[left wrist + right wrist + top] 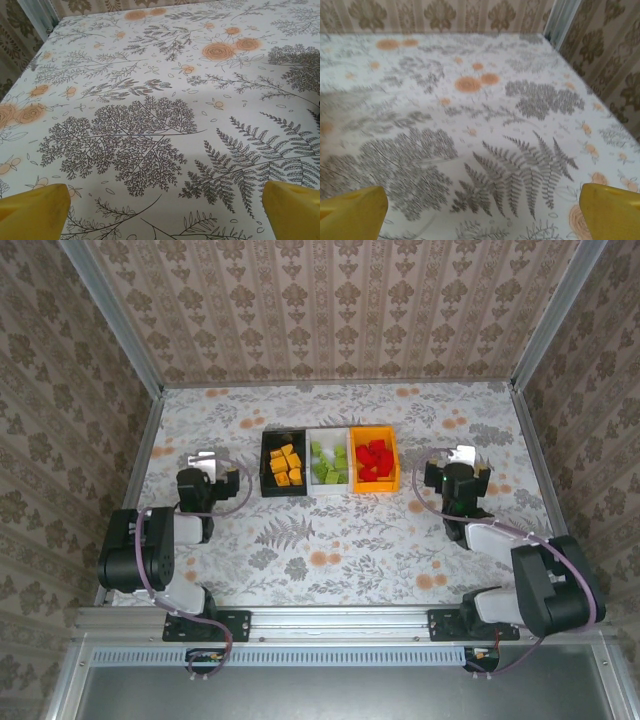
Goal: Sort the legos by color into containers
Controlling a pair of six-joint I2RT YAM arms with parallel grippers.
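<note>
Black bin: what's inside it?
The black bin holds a pile of orange-yellow legos, with no other colour visible among them. They cover most of its floor, so anything under the pile, and the exact count, cannot be made out.

Place: a robot lab test cell.
Walls: beige damask-patterned panels [330,300] on three sides, set in silver aluminium frame posts [112,315].
Worktop: white worktop [340,550] printed with grey ferns and orange flowers.
Rig: black robot arms [135,550] bolted to a grey metal rail [340,620].
</note>
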